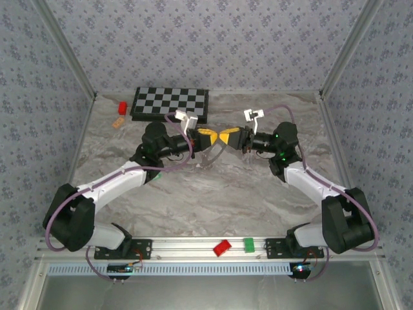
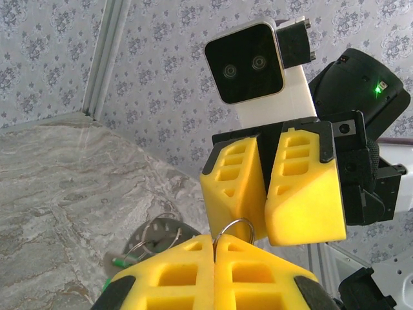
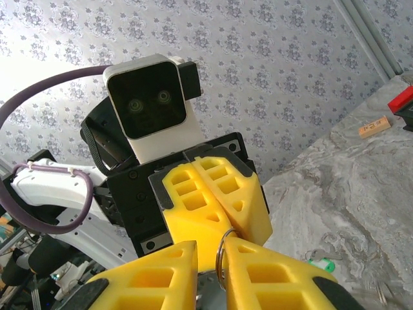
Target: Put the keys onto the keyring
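Over the middle of the bench (image 2: 58, 194) the two hands meet tip to tip. The left hand (image 2: 215, 244) is closed on a thin wire ring (image 2: 236, 221), which loops out of its tips. The loop sits in the narrow gap of the right hand (image 3: 213, 248); I cannot tell whether that hand pinches it. Below, a green-headed key (image 2: 121, 261) lies off to the left, under the left arm.

Thin keyring (image 3: 221, 253) upright aloft, green key (image 3: 321, 263) below
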Controlling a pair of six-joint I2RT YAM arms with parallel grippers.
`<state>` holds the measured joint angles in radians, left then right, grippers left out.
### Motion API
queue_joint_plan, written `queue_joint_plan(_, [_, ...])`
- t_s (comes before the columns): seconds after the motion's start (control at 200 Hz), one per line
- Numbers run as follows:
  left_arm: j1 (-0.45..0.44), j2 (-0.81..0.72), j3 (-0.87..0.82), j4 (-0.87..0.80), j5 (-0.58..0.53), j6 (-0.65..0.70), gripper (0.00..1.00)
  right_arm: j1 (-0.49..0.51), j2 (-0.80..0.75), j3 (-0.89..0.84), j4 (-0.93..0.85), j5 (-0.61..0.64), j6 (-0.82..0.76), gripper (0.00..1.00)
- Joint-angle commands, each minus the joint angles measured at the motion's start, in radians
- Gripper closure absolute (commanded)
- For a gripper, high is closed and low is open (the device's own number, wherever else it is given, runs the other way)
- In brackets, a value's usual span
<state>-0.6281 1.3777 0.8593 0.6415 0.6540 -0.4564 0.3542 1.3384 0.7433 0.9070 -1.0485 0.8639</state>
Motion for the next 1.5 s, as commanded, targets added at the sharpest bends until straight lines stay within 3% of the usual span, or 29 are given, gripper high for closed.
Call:
queue_joint_plan(0.0, [0.011, 0.002, 0.034, 0.054, -0.004, -0.013, 1.00, 0.014, 0.001, 0.016, 0.012, -0.042, -0.024, 0.84])
queue_joint_plan(0.44, [0.011, 0.000, 0.029, 0.058, -0.001, -0.017, 1.00, 0.011, -0.017, 0.007, -0.066, -0.012, -0.091, 0.85])
queue_joint_plan(0.68, [0.011, 0.004, 0.024, 0.065, 0.012, -0.024, 1.00, 0.011, -0.041, 0.010, -0.112, 0.020, -0.132, 1.00])
queue_joint_plan(0.92, [0.010, 0.009, 0.021, 0.076, 0.026, -0.036, 1.00, 0.008, -0.050, 0.010, -0.139, 0.034, -0.161, 1.00])
queue_joint_plan(1.124, [0.009, 0.008, 0.023, 0.078, 0.033, -0.051, 1.00, 0.008, -0.070, 0.027, -0.261, 0.039, -0.275, 1.00])
queue_joint_plan(1.174, [0.011, 0.003, 0.027, 0.065, 0.027, -0.053, 0.87, 0.007, -0.070, 0.031, -0.269, 0.023, -0.291, 1.00])
queue_joint_plan(1.269, [0.020, -0.016, 0.025, 0.041, 0.005, -0.054, 0.54, -0.003, -0.072, 0.036, -0.284, 0.010, -0.310, 1.00])
queue_joint_plan(1.374, [0.029, -0.049, 0.009, 0.028, -0.026, -0.047, 0.46, -0.013, -0.072, 0.039, -0.295, 0.005, -0.318, 1.00])
queue_joint_plan(1.494, [0.033, -0.080, -0.010, 0.012, -0.065, -0.031, 0.46, -0.013, -0.074, 0.040, -0.301, 0.005, -0.325, 1.00])
